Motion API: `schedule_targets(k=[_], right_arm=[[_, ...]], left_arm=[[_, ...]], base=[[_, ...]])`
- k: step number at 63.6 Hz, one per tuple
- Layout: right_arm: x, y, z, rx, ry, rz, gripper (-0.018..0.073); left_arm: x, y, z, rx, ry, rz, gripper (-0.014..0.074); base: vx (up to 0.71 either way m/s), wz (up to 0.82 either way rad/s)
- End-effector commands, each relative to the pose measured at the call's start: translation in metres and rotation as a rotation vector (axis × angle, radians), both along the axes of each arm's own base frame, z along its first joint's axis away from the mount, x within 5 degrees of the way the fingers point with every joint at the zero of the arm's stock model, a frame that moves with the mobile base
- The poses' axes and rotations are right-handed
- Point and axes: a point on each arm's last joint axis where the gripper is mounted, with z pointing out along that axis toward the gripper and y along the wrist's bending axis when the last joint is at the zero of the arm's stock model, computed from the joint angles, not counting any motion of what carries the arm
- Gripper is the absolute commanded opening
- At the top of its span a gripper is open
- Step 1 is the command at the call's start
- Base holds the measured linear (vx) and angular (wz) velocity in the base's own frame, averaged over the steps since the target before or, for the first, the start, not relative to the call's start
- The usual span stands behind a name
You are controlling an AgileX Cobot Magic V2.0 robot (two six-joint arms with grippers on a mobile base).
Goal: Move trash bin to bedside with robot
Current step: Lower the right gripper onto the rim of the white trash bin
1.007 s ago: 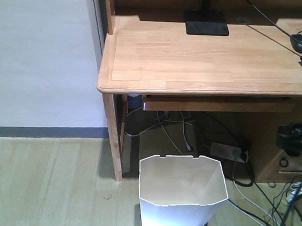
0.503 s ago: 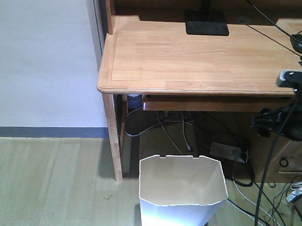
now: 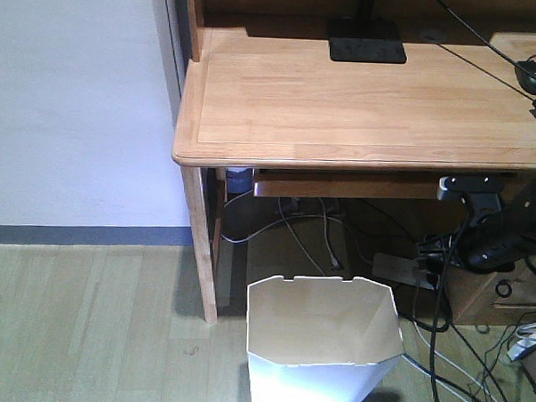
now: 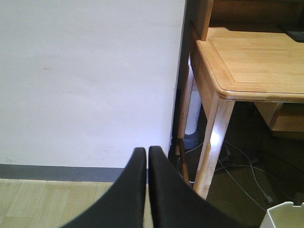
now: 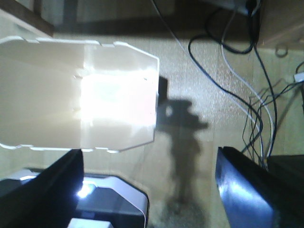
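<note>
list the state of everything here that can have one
trash bin, upright, top open, looks empty, not gripped
left claw, shut, holding nothing
right claw, open wide, holding nothing
keyboard tray, pushed in under the desk

1. Front view: soft even room light, sharp; shadow under the desk.
2. Right wrist: glare blows out the trash bin interior ahead of the right gripper; arm-shaped shadow beside it (grainy, soft).
3. Left wrist: left gripper blurred; wall beyond it evenly lit.
</note>
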Motion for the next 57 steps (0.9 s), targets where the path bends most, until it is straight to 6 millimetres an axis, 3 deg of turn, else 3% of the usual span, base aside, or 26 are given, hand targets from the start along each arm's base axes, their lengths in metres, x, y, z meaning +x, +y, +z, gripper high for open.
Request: schedule_targets(k=[1,8,20,39,57], right_arm=[[0.016,-0.01,-0.01,-0.01,-0.031,-0.001,0.0526],[0.026,-0.02,-0.036,0.01,0.015,-0.032,0.0507],[0.043,-0.019,-0.073,0.017,0.056,0.022,0.0505],[0.058,-0.019,-0.129,0.035,0.093,0.043,0.0557],[0.063,-0.018,-0.165,0.05,0.103,0.065,0.0594]], left_arm=[[0.001,0.0,0.005,0.004,-0.077,-0.004,-0.0006],[0.001,0.0,0.005,0.004,-0.077,-0.004,-0.0006],[0.001,0.0,0.005,0.004,-0.077,-0.004,-0.0006],[0.001,0.0,0.005,0.004,-0.077,-0.004,-0.0006],[0.001,0.0,0.005,0.004,-0.077,-0.004,-0.0006]], base=[[0.0,0.0],[0.0,0.0],[0.0,0.0],[0.0,0.0],[0.0,0.0]])
